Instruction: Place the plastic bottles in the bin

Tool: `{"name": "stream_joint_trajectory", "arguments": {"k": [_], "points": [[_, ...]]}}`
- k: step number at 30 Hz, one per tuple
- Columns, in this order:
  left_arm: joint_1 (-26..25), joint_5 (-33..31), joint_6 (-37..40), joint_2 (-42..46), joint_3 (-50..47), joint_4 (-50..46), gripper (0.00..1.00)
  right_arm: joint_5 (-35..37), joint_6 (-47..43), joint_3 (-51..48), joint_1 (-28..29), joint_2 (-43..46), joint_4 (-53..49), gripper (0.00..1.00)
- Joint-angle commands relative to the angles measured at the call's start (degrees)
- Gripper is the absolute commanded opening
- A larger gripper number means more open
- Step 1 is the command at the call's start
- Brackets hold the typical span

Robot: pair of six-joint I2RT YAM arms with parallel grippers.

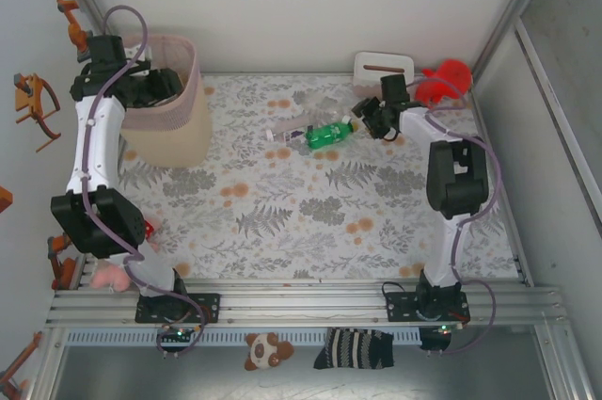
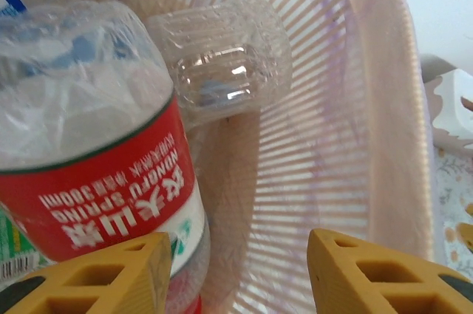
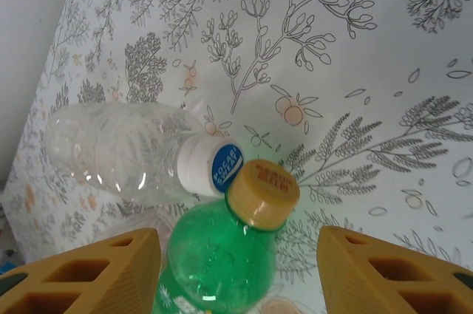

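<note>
A green bottle [image 1: 329, 135] with a yellow cap [image 3: 262, 192] lies on the floral cloth at the back middle. Its cap touches the white-and-blue cap of a clear bottle [image 3: 118, 151] beside it. My right gripper [image 3: 240, 270] is open, its fingers still above and short of the green bottle [image 3: 214, 262], with a gap still showing on the right side. The beige bin [image 1: 183, 136] with a pink liner stands at the back left. My left gripper [image 2: 240, 270] hangs open inside it. A red-labelled bottle [image 2: 96, 181] and a clear bottle [image 2: 222, 63] lie in the bin [image 2: 332, 144].
A white tissue box [image 1: 383, 66] and a red toy [image 1: 444, 83] sit behind the right gripper [image 1: 362, 120]. A pink plush [image 1: 111, 275] lies by the left arm's base. A bear toy [image 1: 266, 350] and a striped sock [image 1: 356, 348] lie beyond the near rail.
</note>
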State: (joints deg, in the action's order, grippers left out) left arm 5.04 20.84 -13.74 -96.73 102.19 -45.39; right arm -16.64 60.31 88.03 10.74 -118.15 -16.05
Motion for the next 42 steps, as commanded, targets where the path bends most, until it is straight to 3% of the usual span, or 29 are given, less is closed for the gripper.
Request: {"name": "stream_joint_trajectory", "arguments": {"k": [1,11,25,42], "points": [[0.1,3.9,-2.7,4.4,-1.6,1.6,0.52,-3.0,5.4,1.7,-0.2,-2.2,3.7,0.57],[-0.3,7.9,-6.3,12.0,-4.8,4.5,0.53,-5.8,10.5,1.3,-0.3,-7.0,11.0,0.50],[-1.0,8.3,-6.8,13.7,-5.3,4.7,0.53,-6.6,14.4,-1.9,-0.5,-8.7,15.2,0.41],[-1.2,8.3,-7.4,14.3,-5.1,5.0,0.54,-7.5,15.7,-2.8,-0.5,-10.3,16.6,0.43]]}}
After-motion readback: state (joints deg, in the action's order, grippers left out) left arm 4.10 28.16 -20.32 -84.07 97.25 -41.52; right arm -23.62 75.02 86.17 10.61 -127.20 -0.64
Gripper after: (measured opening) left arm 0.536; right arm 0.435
